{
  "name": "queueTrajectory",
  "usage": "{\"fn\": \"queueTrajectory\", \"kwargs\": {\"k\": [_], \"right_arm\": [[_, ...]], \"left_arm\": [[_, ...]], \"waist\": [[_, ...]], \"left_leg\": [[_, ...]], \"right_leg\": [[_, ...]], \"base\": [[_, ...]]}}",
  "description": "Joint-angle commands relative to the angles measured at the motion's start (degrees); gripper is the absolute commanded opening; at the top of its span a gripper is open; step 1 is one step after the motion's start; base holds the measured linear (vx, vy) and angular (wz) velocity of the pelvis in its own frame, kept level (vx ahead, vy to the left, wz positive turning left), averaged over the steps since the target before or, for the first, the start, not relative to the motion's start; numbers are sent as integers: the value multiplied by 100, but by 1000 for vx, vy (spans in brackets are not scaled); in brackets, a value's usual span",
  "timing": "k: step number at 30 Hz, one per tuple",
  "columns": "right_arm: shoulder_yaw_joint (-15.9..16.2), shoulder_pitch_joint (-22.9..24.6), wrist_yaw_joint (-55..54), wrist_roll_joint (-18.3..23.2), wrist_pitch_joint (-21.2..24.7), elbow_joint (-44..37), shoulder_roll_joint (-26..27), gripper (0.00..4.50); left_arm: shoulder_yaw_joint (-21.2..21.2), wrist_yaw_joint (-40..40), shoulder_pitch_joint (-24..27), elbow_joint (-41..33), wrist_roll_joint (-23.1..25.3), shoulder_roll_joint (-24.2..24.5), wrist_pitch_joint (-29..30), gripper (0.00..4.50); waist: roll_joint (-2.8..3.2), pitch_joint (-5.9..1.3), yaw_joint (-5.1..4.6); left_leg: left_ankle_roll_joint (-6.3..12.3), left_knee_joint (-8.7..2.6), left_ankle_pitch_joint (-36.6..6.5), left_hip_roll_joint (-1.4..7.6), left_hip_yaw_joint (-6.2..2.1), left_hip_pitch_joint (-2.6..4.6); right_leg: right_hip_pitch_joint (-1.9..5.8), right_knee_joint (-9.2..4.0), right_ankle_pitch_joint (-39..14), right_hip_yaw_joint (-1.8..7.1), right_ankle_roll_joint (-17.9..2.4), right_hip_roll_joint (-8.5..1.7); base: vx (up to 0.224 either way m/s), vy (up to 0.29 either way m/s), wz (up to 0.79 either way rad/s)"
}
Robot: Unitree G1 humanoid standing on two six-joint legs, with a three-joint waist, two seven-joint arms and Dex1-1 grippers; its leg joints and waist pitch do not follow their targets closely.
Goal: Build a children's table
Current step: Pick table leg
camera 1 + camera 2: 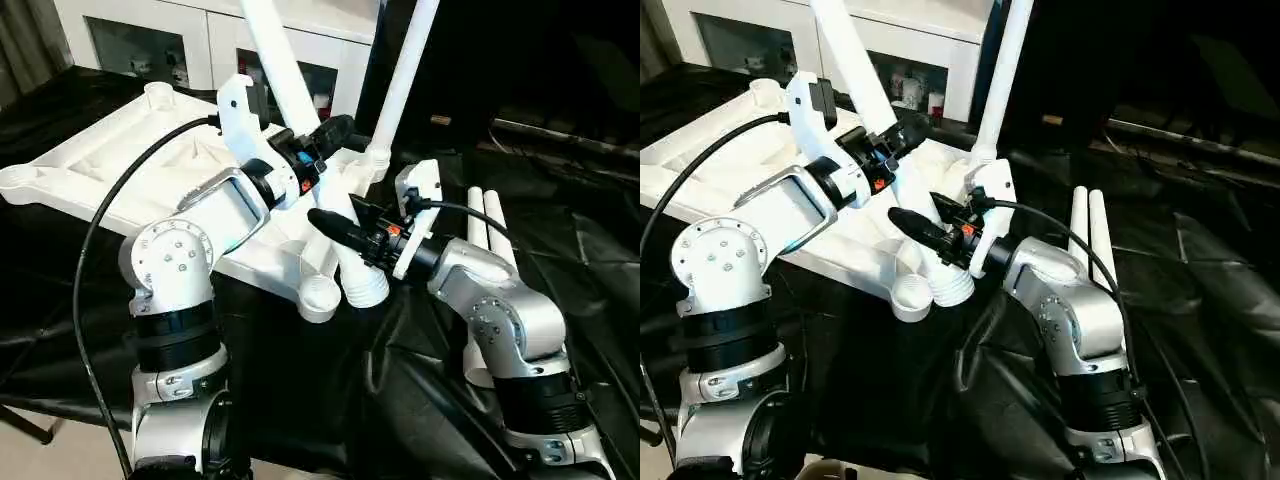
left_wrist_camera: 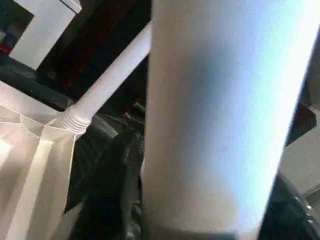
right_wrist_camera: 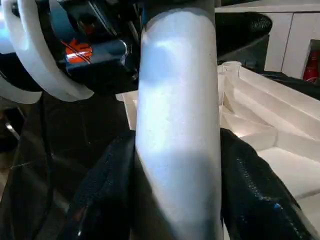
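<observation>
Leaning up-and-back, leg (image 1: 300, 100) – threaded end down by table corner – clenched by right hand (image 1: 345, 232); left hand's (image 1: 322, 140) grip unclear.

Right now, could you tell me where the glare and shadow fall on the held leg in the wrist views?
Left wrist view: the leg is blurred, bluish-bright on one side and shaded on the other. Right wrist view: glare near its top, shadow between the black fingers.
</observation>
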Motion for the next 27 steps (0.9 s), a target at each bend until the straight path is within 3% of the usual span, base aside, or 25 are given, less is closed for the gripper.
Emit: {"fn": "queueTrajectory", "kwargs": {"k": [1,7,8,9,11,12,14,19,24,27], "right_arm": [[3,20,-41,-13,-202,-28,-38,184],[3,19,-121,-42,-310,14,-8,184],[-26,9,-117,-7,-308,32,8,240],[-85,-19,12,169,-212,45,16,254],[-96,-29,61,224,-177,42,5,260],[-142,-56,149,364,-52,25,-24,260],[-263,-179,460,792,500,24,-211,295],[-207,-282,1461,1617,1536,-127,-796,297],[162,-180,2004,1685,1786,-253,-1234,297],[217,-177,1937,1709,1847,-255,-1228,297]], "left_arm": [[20,123,61,-47,-35,-3,106,236],[-52,47,60,-28,5,94,81,189],[-66,31,54,-25,-4,112,72,184],[-203,-169,65,-67,-1,266,42,184],[-288,-276,77,-97,10,355,32,183],[-410,-485,91,-145,10,513,36,183],[-676,-1165,107,-253,-86,950,80,182],[-865,-2285,23,-349,-324,1557,-10,181],[-692,-2718,-187,-327,-613,1689,-135,181],[-664,-3019,-209,-411,-825,1695,-262,181]], "waist": [[101,-415,-1],[101,-414,-6],[83,-417,-7],[65,-416,-7],[96,-415,-1],[68,-411,-5],[95,-418,13],[129,-412,40],[103,-415,116],[134,-402,119]], "left_leg": [[-169,-478,-502,249,-86,110],[-183,-479,-559,245,-84,110],[-181,-477,-551,244,-83,108],[-164,-476,-545,244,-81,109],[-156,-481,-551,249,-84,118],[-156,-481,-551,249,-79,116],[-126,-484,-527,243,-87,137],[-109,-470,-411,229,-76,143],[-232,-467,-457,246,-53,143],[-320,-476,-694,241,-62,141]], "right_leg": [[333,-314,-480,201,-952,-335],[339,-318,-523,203,-951,-341],[342,-317,-523,203,-947,-341],[341,-317,-533,203,-948,-342],[329,-308,-567,202,-925,-336],[330,-315,-565,202,-924,-336],[326,-299,-604,196,-897,-327],[336,-275,-389,195,-1011,-316],[342,-269,-442,201,-1136,-353],[330,-303,-837,207,-1116,-377]], "base": [[0,0,0],[0,0,0],[0,0,0],[0,0,0],[0,0,0],[0,0,0],[0,0,0],[0,0,0],[0,0,0],[0,0,0]]}}
